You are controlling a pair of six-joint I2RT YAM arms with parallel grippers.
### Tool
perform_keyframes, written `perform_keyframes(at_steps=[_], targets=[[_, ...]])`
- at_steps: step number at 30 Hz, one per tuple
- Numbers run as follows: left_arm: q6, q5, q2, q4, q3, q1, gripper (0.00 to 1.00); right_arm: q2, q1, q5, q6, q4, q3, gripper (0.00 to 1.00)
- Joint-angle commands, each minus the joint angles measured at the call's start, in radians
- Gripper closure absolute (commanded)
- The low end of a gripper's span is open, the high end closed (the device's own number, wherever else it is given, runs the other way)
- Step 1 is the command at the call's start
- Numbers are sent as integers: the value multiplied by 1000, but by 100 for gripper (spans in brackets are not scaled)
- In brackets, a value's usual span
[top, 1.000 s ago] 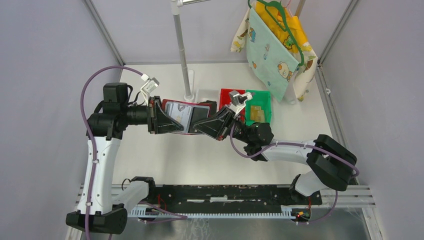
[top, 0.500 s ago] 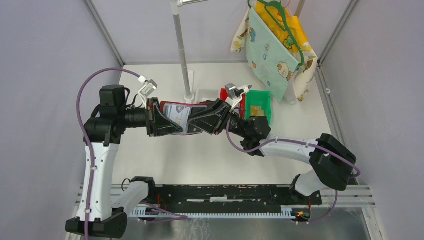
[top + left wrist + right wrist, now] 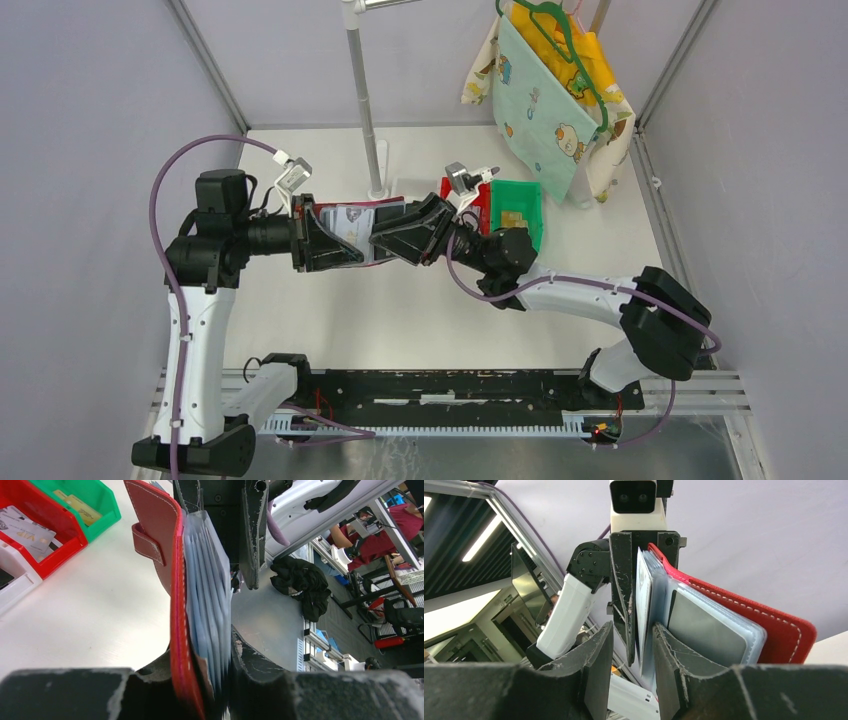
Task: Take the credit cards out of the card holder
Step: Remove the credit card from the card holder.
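Card holder [image 3: 175,580]: dark red, white-stitched, clear sleeves [image 3: 704,625] fanned.
Your left gripper [image 3: 200,655]: clamps it.
Your right gripper [image 3: 633,630]: parted, straddling one sleeve.

Card holder [image 3: 352,218] in left tool [image 3: 342,246]

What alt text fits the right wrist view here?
The right gripper, jaws open, straddles the edge of a clear sleeve of the red card holder, which the left gripper clamps from the opposite side.

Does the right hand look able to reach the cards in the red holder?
Likely yes: the left hand holds the holder up, and the right hand is open astride one sleeve.
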Motion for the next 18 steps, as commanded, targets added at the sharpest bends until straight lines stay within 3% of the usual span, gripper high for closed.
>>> perform_keyframes(at_steps=[1,10,12,18], targets=[[-9,71,-9,16,52,-11,70,27,46,35,-60,-117,36,63],[2,65,-17,17,41,-11,69,-23,59,142,-147,-295,16,89],[5,60,-16,17,40,-11,69,-24,59,132,-130,-255,4,99],[0,63,-12,19,45,-11,55,6,34,76,38,139,-101,100]])
